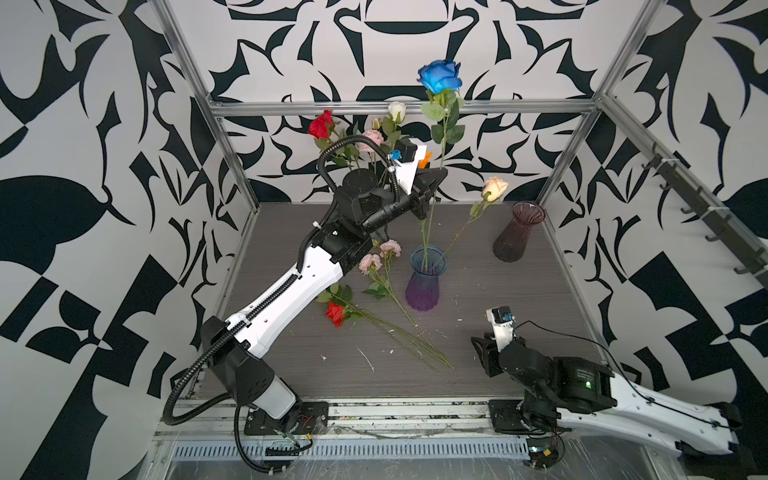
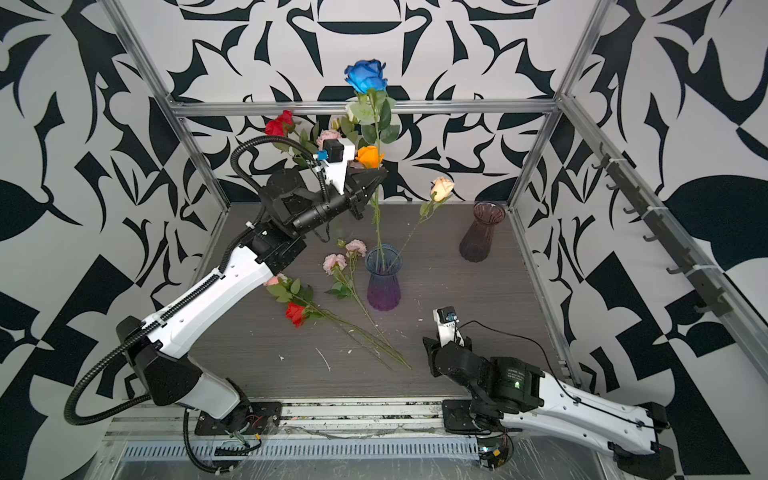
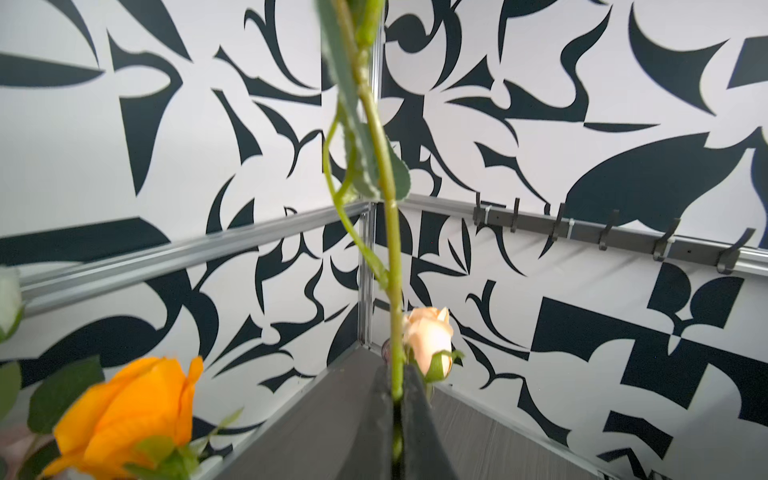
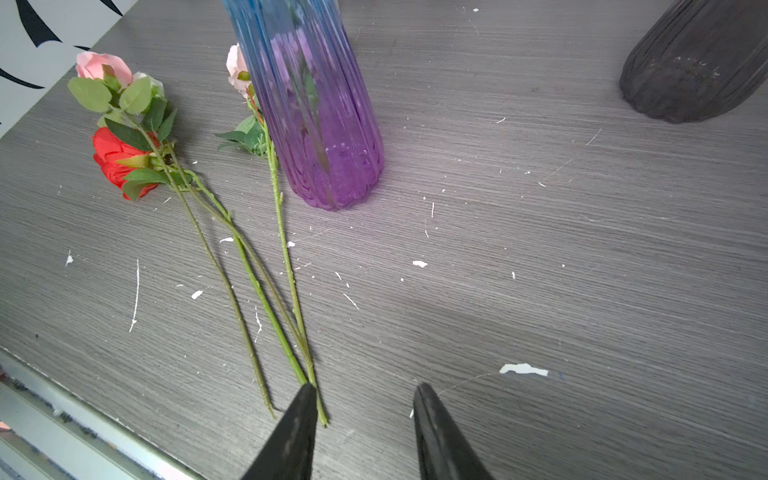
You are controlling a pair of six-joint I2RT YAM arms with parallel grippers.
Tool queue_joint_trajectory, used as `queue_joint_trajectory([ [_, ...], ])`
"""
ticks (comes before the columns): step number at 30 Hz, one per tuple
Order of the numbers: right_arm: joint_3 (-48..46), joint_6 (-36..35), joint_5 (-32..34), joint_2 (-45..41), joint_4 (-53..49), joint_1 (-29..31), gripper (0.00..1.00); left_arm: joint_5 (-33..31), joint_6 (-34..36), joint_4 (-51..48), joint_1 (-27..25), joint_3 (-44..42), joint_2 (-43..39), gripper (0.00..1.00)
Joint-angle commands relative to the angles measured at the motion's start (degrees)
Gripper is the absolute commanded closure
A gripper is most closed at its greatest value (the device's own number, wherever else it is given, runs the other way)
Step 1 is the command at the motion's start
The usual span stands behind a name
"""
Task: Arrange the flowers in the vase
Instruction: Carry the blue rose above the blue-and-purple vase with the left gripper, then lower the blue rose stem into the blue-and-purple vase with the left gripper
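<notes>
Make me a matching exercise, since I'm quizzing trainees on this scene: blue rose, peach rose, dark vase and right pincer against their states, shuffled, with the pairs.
Things:
1. blue rose
2. peach rose
3. dark vase
4. right pincer

States:
A. holds no flowers
B. open, nothing between its jaws
C. stem clamped in the left pincer
D. leaning in the blue-purple vase, not gripped

Pairs: 1-C; 2-D; 3-A; 4-B

A blue rose (image 1: 439,76) and a peach rose (image 1: 494,189) were stood in the blue-purple vase (image 1: 424,286), mid-tabletop. A red rose (image 1: 336,313) and pink blooms (image 1: 380,255) were laid flat toward the left edge.
</notes>
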Motion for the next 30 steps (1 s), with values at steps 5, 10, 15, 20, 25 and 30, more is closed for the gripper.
queue_joint_trajectory([
  [5, 0.9, -1.1, 0.4, 1.6, 1.7, 0.1, 0.58, -1.9, -4.1, 4.2, -0.2, -8.0, -4.8, 0.94],
  [10, 1.0, -1.1, 0.3, 2.3, 1.9, 0.1, 0.58, -1.3, -5.2, 3.1, -0.6, -10.5, -4.9, 0.92],
  [15, 1.0, -1.2, 0.3, 2.5, 1.9, 0.1, 0.58, 0.7, -6.1, 0.3, -0.7, -9.8, -4.1, 0.39],
  [20, 1.0, -1.2, 0.2, 2.6, 1.9, 0.1, 0.58, 1.5, -4.0, -13.1, -0.7, -3.3, -2.4, 0.24],
  [25, 1.0, -1.3, 0.1, 2.9, 2.0, 0.1, 0.58, 1.8, -0.9, -21.4, -0.6, -1.7, -3.2, 0.23],
  [30, 1.0, -1.3, -0.2, 3.3, 2.1, 0.1, 0.58, 2.2, 2.5, -25.6, -0.6, 0.5, -2.8, 0.32],
])
